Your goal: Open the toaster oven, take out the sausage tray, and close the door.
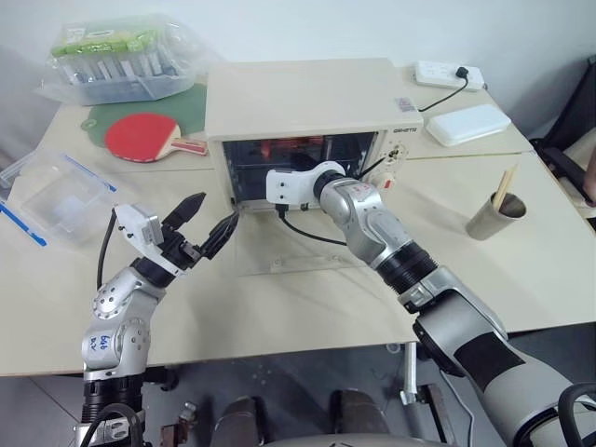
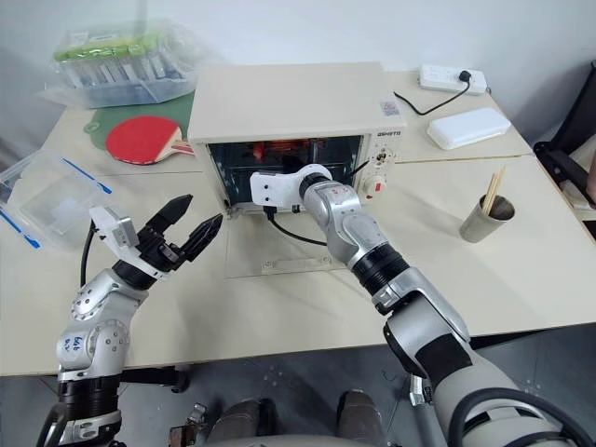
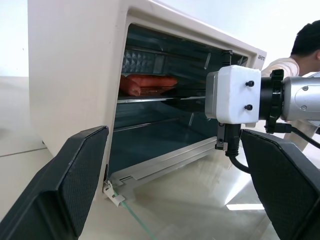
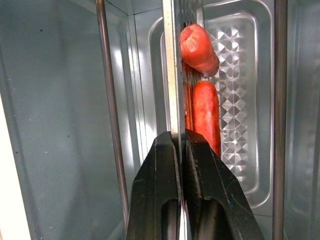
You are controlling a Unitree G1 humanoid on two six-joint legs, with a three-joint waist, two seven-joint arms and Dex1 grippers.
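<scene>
The cream-white toaster oven (image 1: pixel 307 98) stands at the middle of the table. Its glass door (image 1: pixel 298 251) lies folded down flat in front of it. Inside, the sausage tray (image 3: pixel 160 99) sits on a shelf with red sausages (image 4: pixel 204 100) on it. My right gripper (image 4: pixel 179 134) reaches into the oven, and its fingers are shut on the tray's thin metal front edge (image 4: pixel 172 75). My left gripper (image 1: pixel 212 214) hovers open just left of the door's left corner, with nothing between its fingers (image 3: pixel 75 175).
A clear plastic box with blue clips (image 1: pixel 56 196) sits at the left. A red paddle (image 1: pixel 140 135) and a bagged container (image 1: pixel 121 60) lie behind it. A power strip (image 1: pixel 449 73), a white case (image 1: pixel 468 124) and a cup with sticks (image 1: pixel 496 216) stand right of the oven. A person (image 3: pixel 305 45) is beyond.
</scene>
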